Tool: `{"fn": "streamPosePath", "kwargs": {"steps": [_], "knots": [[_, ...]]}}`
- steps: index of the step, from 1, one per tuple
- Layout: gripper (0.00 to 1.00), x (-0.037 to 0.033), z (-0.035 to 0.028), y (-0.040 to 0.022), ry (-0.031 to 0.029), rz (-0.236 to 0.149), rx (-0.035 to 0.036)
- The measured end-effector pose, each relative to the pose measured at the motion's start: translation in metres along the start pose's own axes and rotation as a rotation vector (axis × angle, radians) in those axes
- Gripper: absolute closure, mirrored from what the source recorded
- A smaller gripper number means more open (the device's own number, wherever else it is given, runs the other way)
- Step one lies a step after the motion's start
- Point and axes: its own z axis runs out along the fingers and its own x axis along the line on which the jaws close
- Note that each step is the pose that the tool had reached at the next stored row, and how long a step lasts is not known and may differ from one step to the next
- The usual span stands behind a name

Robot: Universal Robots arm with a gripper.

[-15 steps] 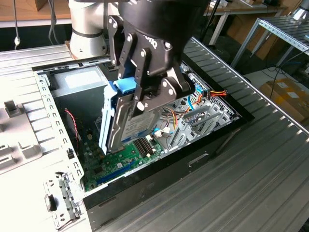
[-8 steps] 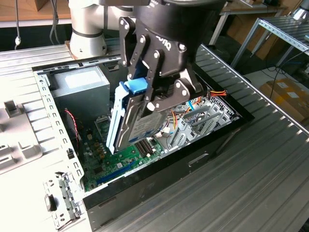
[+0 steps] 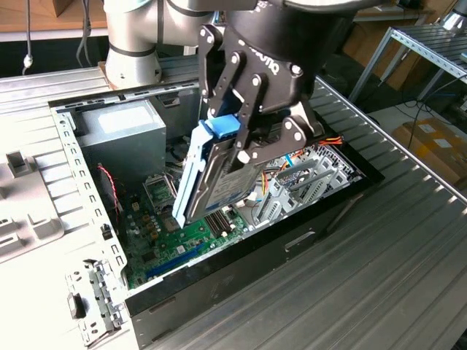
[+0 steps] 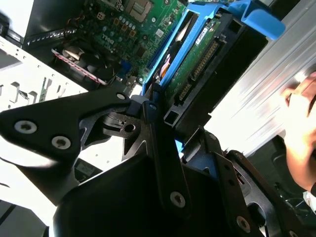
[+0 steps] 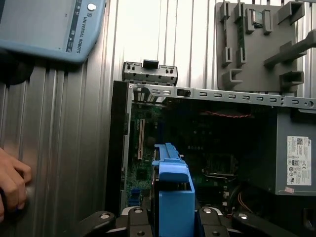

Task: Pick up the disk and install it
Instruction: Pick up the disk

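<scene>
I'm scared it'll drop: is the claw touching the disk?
Touching. The exterior view shows the gripper clamped on the disk with no gap.

Grey disk [image 3: 221, 182] framed light-blue, green motherboard [image 3: 195, 239], black hand [image 3: 257, 149], ribbed silver table [image 3: 365, 284].

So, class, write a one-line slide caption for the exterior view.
The gripper holds the disk tilted over the open computer case.

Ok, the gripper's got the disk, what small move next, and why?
The gripper holds the disk tilted above the motherboard, not yet seated; probably ease it toward the metal cage at the exterior view's right.
</scene>
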Motion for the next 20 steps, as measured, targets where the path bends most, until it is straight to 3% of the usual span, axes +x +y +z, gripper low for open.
{"fn": "streamPosePath", "kwargs": {"steps": [5,20], "knots": [[0.64,0.0015,-0.0010,-0.0118,-0.0026,0.000,-0.0031],[0.64,0.0054,-0.0025,-0.0278,-0.0074,0.000,-0.0062]]}}
